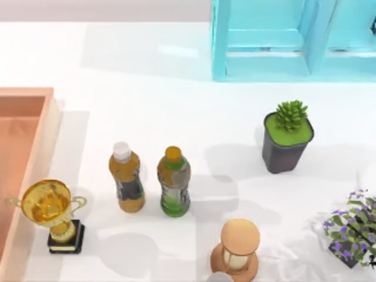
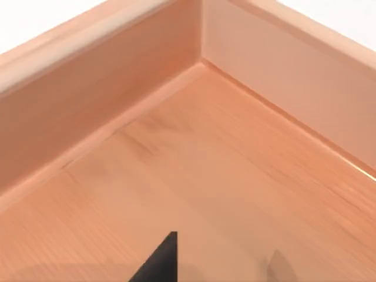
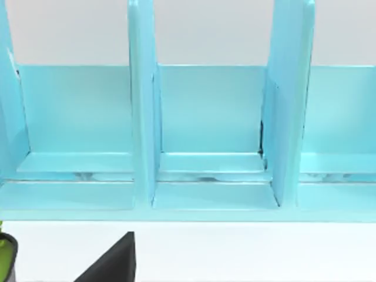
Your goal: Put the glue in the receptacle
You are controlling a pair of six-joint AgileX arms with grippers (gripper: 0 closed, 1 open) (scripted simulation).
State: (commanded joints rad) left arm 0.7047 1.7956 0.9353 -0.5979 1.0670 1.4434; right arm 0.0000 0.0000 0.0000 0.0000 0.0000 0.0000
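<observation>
The glue is out of view. The receptacle (image 1: 26, 147), a large salmon open-topped bin with thick walls, sits at the table's left edge. The left wrist view looks down into an inner corner of the receptacle (image 2: 147, 64), with its bare floor below. A dark part of my left gripper (image 2: 160, 261) hangs over that floor, and nothing shows in it. A dark part of my right gripper (image 3: 114, 261) shows in the right wrist view, above the white table in front of the turquoise shelf frame (image 3: 205, 135).
An amber white-capped bottle (image 1: 126, 177) and a green orange-capped bottle (image 1: 174, 182) stand mid-table. A gold trophy (image 1: 51, 211) stands by the bin's right wall. An hourglass (image 1: 238, 249), a potted succulent (image 1: 286, 136), a purple-flowered plant (image 1: 352, 229) and the turquoise shelf frame (image 1: 294, 41) fill the right side.
</observation>
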